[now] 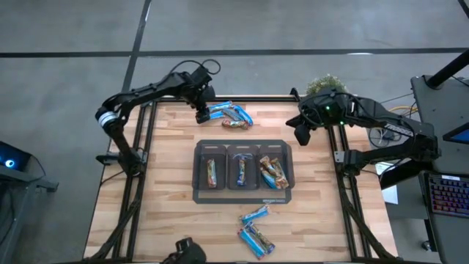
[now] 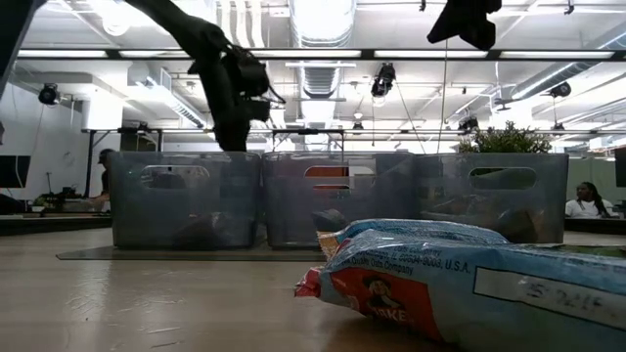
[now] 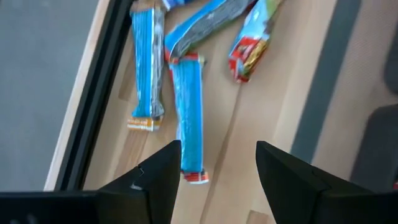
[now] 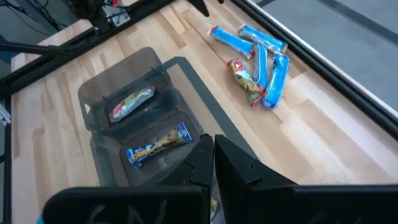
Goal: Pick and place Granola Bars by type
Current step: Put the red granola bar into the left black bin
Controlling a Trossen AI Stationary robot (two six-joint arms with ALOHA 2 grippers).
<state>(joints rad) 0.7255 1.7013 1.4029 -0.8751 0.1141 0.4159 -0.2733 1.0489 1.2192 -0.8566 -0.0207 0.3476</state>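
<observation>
The left gripper [image 1: 203, 116], fingers spread and empty, hovered over light-blue granola bars [image 1: 229, 114] near the table's far edge [image 1: 242, 98], beyond the three-compartment tray [image 1: 242, 196]; the right gripper [image 1: 301, 135] hung clenched beside the tray.

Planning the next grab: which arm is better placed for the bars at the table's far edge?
Left. The left gripper hangs open beside those granola bars; the right gripper is shut and farther off.

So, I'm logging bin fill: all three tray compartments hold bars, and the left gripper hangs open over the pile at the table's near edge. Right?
Not quite. The left gripper hangs open over the far-edge pile, as the high view shows. All three compartments of the tray do hold bars.
</observation>
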